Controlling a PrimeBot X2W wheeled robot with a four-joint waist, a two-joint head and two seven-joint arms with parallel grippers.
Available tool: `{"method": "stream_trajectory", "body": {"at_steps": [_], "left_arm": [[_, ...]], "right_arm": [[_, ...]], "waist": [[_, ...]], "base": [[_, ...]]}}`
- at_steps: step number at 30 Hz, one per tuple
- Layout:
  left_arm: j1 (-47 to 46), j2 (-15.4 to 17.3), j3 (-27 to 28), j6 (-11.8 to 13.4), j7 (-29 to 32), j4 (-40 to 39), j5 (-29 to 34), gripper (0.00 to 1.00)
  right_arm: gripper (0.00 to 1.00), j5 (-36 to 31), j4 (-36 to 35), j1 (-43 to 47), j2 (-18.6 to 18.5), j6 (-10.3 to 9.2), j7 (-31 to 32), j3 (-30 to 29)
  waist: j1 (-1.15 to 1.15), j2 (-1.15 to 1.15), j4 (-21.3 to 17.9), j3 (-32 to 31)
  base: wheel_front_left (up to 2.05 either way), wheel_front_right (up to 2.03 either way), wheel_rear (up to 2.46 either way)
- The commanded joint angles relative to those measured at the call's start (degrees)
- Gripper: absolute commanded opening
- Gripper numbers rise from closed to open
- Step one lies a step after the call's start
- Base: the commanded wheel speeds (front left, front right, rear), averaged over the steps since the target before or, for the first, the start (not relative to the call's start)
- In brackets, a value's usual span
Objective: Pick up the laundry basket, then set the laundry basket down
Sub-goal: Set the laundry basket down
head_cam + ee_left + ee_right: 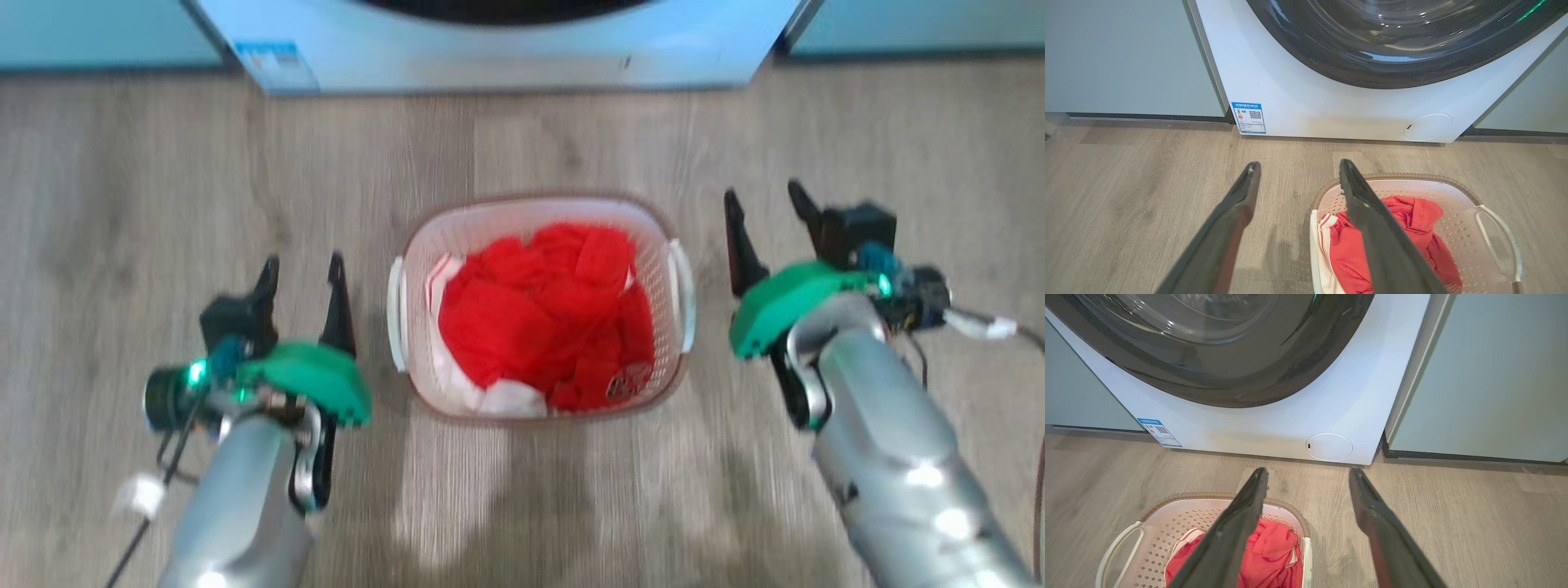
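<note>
The laundry basket (665,237) stands on the wooden floor in the middle of the head view, white and perforated with a brown rim, holding red cloth (547,314) with a bit of white. My left gripper (302,269) hangs open just left of the basket's left handle (397,314), nothing between its fingers. My right gripper (767,200) is open to the right of the right handle (682,294), apart from it. In the left wrist view the basket (1453,192) lies under the right finger; in the right wrist view the basket (1180,500) lies under the left finger.
A white front-loading washing machine (506,57) with a dark round door (1396,45) stands just beyond the basket. Pale green cabinet fronts (1122,57) flank it on both sides. Bare wooden floor (122,204) stretches left and right of the basket.
</note>
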Motion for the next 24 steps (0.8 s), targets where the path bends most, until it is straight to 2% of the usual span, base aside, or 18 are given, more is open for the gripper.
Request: {"method": "stream_trajectory", "body": {"at_steps": [1,10,24], "left_arm": [[1.73,1.15,2.85,-0.27,-0.53,-3.23,1.2,1.0],[12.59,-0.27,6.97,-0.81,-0.53,-11.74,4.92,1.0],[22.86,-0.97,11.72,-0.36,-0.53,-20.07,6.16,1.0]], "right_arm": [[1.0,0.01,-3.25,2.59,0.99,-0.09,-0.76,0.95],[1.0,-0.73,-12.98,13.55,0.99,-0.09,-0.76,-1.13],[1.0,-1.58,-22.82,24.25,0.99,-0.09,-0.76,-1.26]], "waist": [[0.0,-0.01,-1.07,-5.27],[0.0,-0.01,-1.92,-13.62],[0.0,-0.01,-4.53,-19.09]], "base": [[0.0,0.0,0.0],[0.0,0.0,0.0],[0.0,0.0,0.0]]}}
